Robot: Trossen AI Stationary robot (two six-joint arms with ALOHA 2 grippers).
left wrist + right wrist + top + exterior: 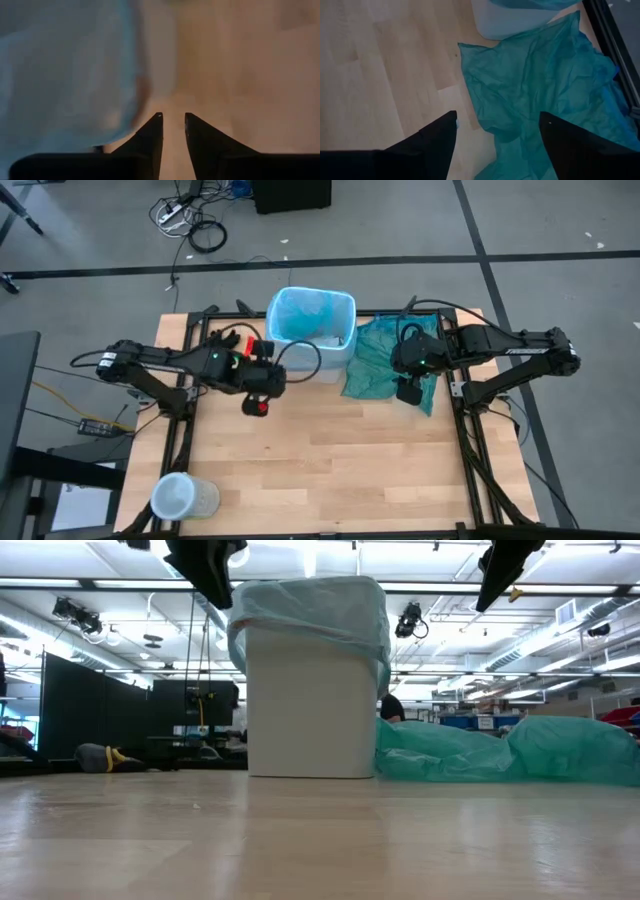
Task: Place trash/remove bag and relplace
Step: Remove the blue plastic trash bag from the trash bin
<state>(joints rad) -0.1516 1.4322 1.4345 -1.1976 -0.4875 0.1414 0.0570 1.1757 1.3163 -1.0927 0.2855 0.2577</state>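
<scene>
The wooden table carries a white bin at its far edge, midway between the two arms. The bag, a thin, crinkly, translucent sky-blue liner, sits inside the bin with its top folded down over the rim; from table height the fold shows as a pale blue collar around the top of the white walls. The bin stands upright with its mouth facing straight up, and from above its opening is a rounded rectangle, a little longer across the table than front to back. A small pale object lies inside the liner near the bin's right wall, possibly a scrap of trash, though it is too small to tell.

Just right of the bin, touching its base, a darker teal-green plastic bag lies flat and rumpled on the wood, stretching from the bin toward the table's right frame (in the low view it forms a long low mound).

A clear plastic tub stands at the near left corner, well apart from everything else.

The right gripper hangs above the near part of the teal-green bag, fingers spread wide and holding nothing. The left gripper hovers over bare wood just beside the bin's near left corner, its fingertips a narrow gap apart with nothing between them.
</scene>
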